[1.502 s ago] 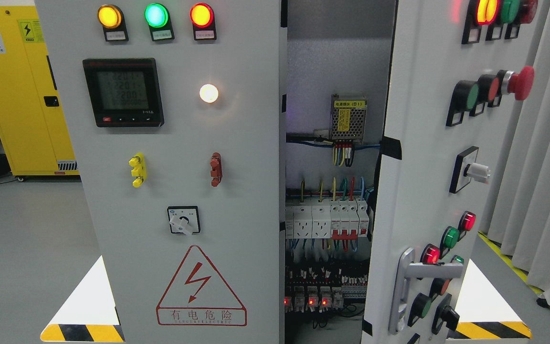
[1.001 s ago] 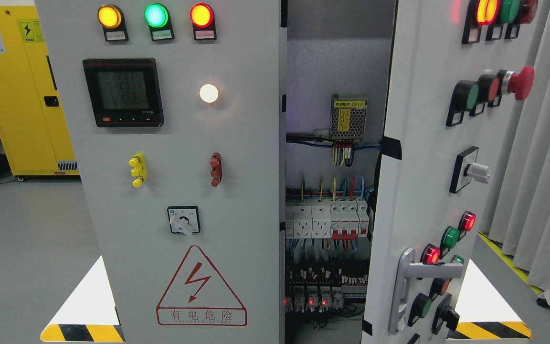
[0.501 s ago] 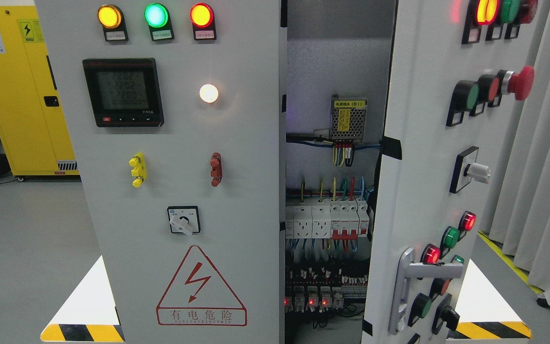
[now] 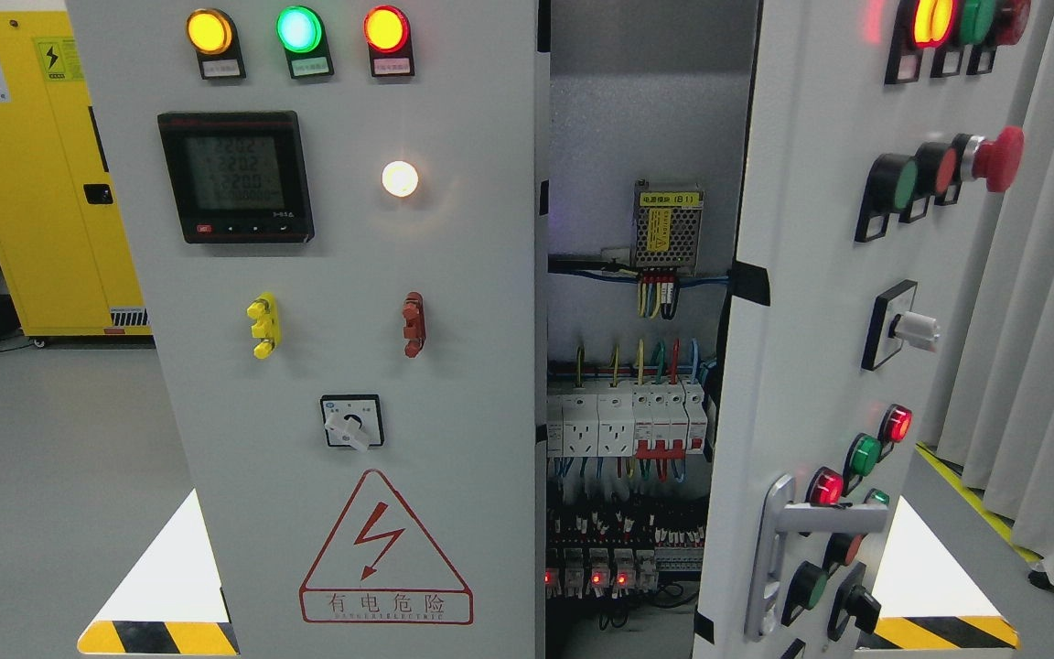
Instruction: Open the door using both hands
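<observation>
No robot hand or finger in view, so grip state and finger-relative positions impossible to tell. Right-hand door (image 4: 811, 302) already swung partly open, edge-on beside the closed left panel (image 4: 335, 366); wiring and breakers (image 4: 623, 426) exposed in the gap between. Judged stiff, heavy sheet steel, weighted by its switches, swinging on hinges; best taken at the metal lever handle (image 4: 779, 549) low on the door, not the protruding red push button (image 4: 1003, 157).
</observation>
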### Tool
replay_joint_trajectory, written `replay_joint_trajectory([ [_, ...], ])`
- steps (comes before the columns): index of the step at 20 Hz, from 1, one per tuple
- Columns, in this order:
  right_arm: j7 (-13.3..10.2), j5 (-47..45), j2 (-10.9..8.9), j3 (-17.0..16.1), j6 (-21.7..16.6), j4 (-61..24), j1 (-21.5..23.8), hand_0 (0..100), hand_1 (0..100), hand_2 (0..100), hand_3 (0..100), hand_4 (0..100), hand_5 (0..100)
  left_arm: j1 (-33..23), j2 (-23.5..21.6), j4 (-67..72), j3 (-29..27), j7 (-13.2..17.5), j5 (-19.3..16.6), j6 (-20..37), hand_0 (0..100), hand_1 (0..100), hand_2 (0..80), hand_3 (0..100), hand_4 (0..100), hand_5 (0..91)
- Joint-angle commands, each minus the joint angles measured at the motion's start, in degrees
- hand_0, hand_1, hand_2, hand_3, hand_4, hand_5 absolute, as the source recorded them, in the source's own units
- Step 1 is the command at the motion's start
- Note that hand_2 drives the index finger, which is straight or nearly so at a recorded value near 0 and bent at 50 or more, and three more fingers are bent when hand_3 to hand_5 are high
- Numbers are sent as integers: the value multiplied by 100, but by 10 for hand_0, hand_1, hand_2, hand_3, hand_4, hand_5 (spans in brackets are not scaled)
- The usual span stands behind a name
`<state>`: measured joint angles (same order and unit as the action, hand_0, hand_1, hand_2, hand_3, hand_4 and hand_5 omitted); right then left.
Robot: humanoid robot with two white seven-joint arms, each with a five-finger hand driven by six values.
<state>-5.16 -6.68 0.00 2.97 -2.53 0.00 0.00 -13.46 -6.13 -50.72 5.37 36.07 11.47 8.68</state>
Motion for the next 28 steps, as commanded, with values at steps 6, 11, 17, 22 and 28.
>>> replay_joint_trajectory([
  [6,-3,0,26,-42,-2,105,123,0,500,40,0,0,0,-175,-1618,-4243,17,629,882,-33,120,556,0,0,0,0],
  [11,-3,0,26,-78,-2,114,123,0,500,40,0,0,0,-61,-2698,-5078,183,638,1839,-68,120,556,0,0,0,0],
  [17,-3,0,26,-86,-2,114,132,0,500,40,0,0,0,378,-3885,-5702,667,708,2676,-86,120,556,0,0,0,0],
  [22,-3,0,26,-95,-2,114,132,0,500,40,0,0,0,1186,-4071,-5818,808,717,3492,-638,120,556,0,0,0,0],
  [28,-3,0,26,-104,-2,114,132,0,500,40,0,0,0,2776,-4168,-5818,1326,717,4336,-1446,120,556,0,0,0,0],
])
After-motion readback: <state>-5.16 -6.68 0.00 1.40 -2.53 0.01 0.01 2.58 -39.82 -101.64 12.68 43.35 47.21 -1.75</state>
